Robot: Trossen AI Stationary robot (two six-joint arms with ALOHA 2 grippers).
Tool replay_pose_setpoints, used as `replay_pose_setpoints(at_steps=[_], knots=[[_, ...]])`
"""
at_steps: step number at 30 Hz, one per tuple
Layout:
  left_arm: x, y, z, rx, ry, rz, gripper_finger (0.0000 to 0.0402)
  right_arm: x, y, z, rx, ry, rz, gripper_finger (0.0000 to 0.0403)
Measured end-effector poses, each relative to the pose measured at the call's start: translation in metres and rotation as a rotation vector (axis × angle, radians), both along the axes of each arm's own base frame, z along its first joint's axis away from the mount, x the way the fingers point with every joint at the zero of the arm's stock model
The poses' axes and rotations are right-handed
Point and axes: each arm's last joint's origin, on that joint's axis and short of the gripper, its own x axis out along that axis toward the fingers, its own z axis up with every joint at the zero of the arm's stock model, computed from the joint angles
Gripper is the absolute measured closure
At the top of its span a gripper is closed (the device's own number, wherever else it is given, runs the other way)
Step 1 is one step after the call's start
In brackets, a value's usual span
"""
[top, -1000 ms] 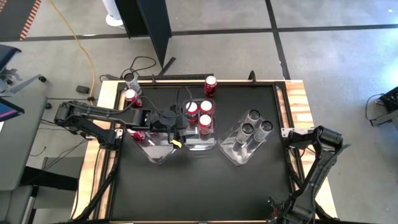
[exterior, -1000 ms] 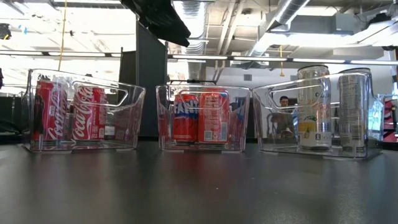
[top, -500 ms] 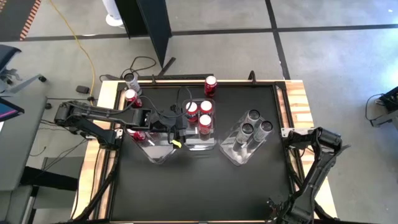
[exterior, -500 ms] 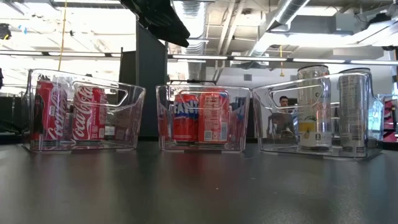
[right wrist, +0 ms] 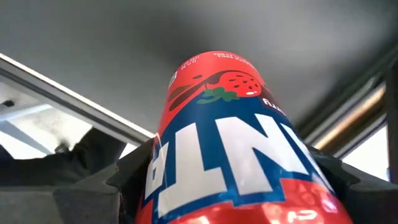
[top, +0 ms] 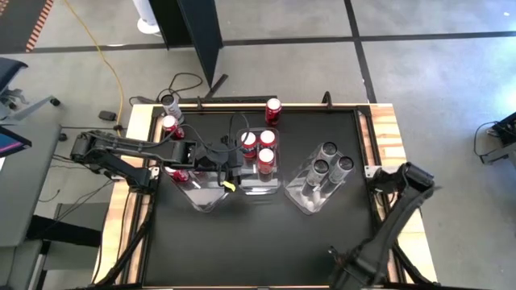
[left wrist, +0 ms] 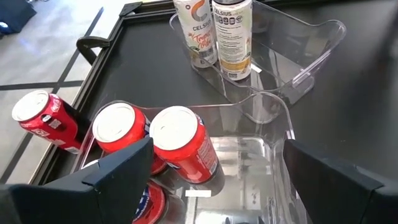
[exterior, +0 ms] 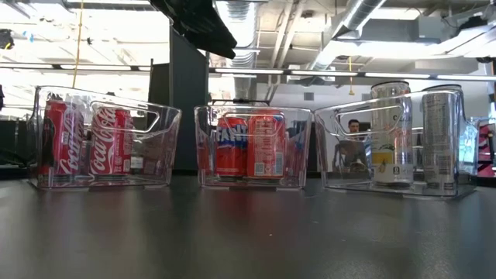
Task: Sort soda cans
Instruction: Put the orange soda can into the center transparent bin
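Observation:
Three clear bins stand in a row mid-table. The left bin (top: 201, 192) holds red cola cans (exterior: 85, 141). Red cans (left wrist: 183, 143) stand upright in the middle bin (top: 260, 184), and silver cans (top: 326, 161) in the right bin (top: 310, 197). My left gripper (top: 234, 165) hovers open above the middle bin (left wrist: 273, 118), touching nothing. Down at the table's near right edge, my right gripper (top: 334, 262) is shut on a red strawberry soda can (right wrist: 230, 143). My right gripper pinches the red can's round side (right wrist: 158, 168) between its two fingers (right wrist: 124, 180), one on either flank. The can lies along the fingers, its far end (right wrist: 214, 62) pointing away from the wrist toward the dark table top. The fingers come from above, slanting steeply down.
A red can (top: 273, 109) stands loose at the table's far edge. A silver can (top: 170, 103) and another red one (top: 169, 125) stand on the black top at the far left. A raised rail (top: 367, 145) runs around the black table top.
My right arm has swung its gripper along the near edge toward the table's left and has risen. The left arm, the bins and the cans in them have kept still.

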Motion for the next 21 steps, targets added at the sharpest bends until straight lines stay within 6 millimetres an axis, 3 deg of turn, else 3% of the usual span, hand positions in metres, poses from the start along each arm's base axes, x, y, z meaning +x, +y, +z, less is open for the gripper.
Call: replay_pose_setpoints(at_steps=[10,21], knots=[[-0.021,0.001,0.016,-0.020,-0.017,0.033,0.0046,0.062,-0.063,0.050,-0.006,-0.108,0.201,0.0094],[-0.062,0.004,0.054,-0.011,-0.165,0.037,0.0046,0.122,-0.166,0.102,-0.053,-0.344,0.461,0.0094]])
